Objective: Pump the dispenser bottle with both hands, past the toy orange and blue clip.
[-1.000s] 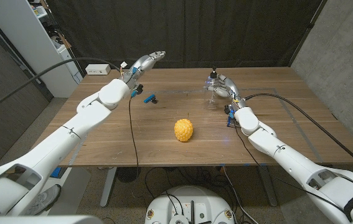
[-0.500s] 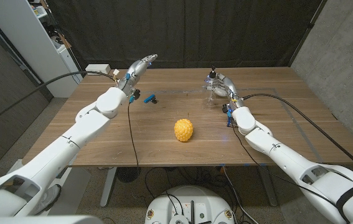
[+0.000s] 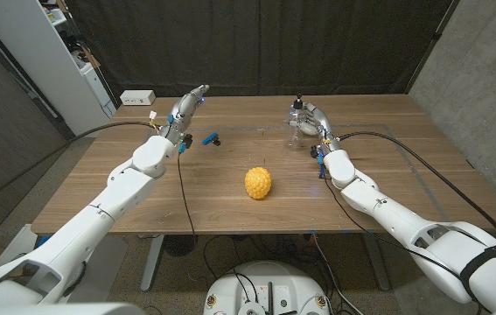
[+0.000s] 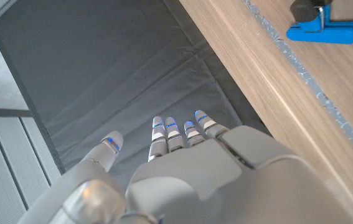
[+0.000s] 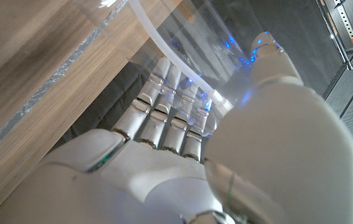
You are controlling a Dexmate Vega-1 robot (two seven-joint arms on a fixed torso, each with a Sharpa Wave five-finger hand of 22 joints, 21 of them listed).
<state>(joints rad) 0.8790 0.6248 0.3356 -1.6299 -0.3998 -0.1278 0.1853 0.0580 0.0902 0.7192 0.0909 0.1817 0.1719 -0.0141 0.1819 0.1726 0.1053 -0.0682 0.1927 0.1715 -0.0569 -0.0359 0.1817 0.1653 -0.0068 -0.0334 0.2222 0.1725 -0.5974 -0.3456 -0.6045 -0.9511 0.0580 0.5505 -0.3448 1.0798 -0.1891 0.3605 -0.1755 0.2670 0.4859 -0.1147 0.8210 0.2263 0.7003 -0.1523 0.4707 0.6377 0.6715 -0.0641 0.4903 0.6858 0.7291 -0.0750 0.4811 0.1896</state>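
Since a second ago my left hand (image 3: 190, 99) has drawn back toward the desk's far left edge and dropped lower — it hangs in the air there with fingers (image 4: 177, 132) stretched out straight and a little apart, holding nothing. My right hand (image 3: 310, 118) has kept its place, wrapped around the clear dispenser bottle (image 3: 298, 125), which stands upright on the desk (image 3: 387, 166) at its far right side. From my right wrist I see my fingers (image 5: 164, 118) curled against the transparent wall (image 5: 182, 37) of the bottle, thumb on the other side — a full grip.

The blue clip (image 3: 212, 137) lies on the desk just beside my left hand, a little nearer to me and toward the middle; my left wrist camera catches it (image 4: 323, 26) close by the desk's edge. The toy orange (image 3: 258, 183) sits between my two arms, nearer to me than either hand and well apart from the bottle. Between my left hand and the bottle the clip is the one thing close to the line across. A black cable (image 3: 184, 192) runs from my left wrist over the desk's near edge.

On the desk's far edge, beyond my left hand, a white power strip (image 3: 137, 97) rests by the dark curtain (image 3: 317, 44).
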